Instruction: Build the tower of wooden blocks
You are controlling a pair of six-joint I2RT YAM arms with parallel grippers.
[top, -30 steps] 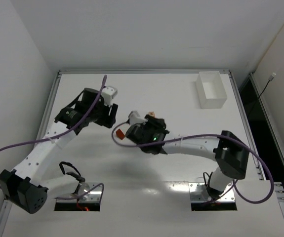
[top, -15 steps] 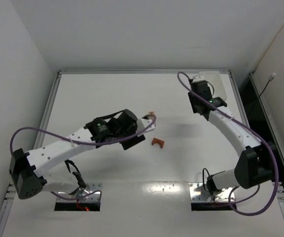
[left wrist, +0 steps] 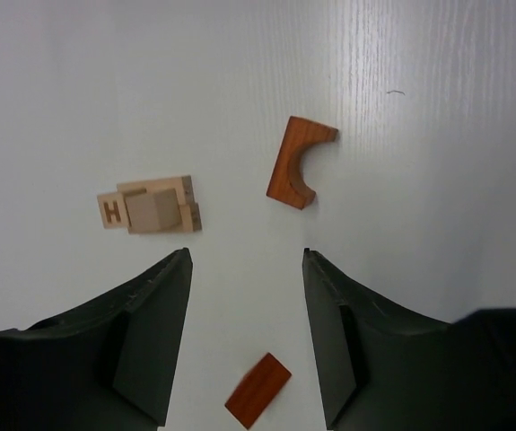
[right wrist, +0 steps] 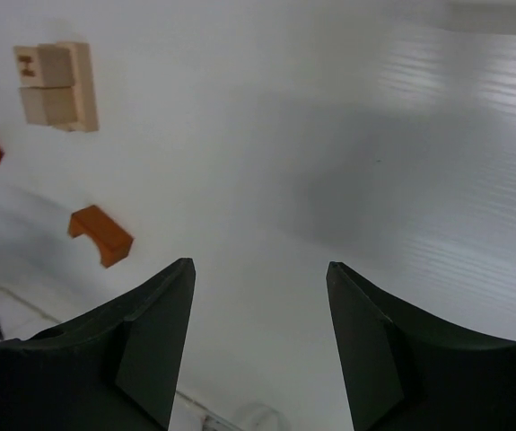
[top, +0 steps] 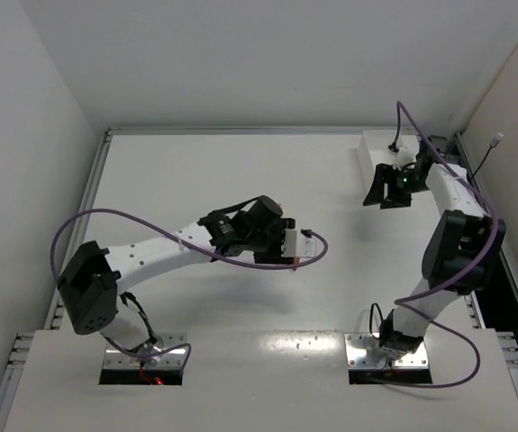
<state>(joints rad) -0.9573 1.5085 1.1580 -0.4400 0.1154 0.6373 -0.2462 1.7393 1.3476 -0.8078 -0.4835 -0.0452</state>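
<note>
Left claw [left wrist: 246, 258] hung parted and empty near the wood block tower [left wrist: 154, 206], a small red-brown block [left wrist: 258, 391] below it. Only pale pieces were stacked; the red-brown arch [left wrist: 298, 162] lay beside the tower, unplaced. Right claw [right wrist: 259, 269] gaped empty, well away.

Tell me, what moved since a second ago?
The right tool swung away from the middle, back to the white bin. The left tool swept in over the wood blocks. Both are open, holding nothing. The tan stack stayed put.

robot lab, white walled test table [top: 195, 171]
</note>
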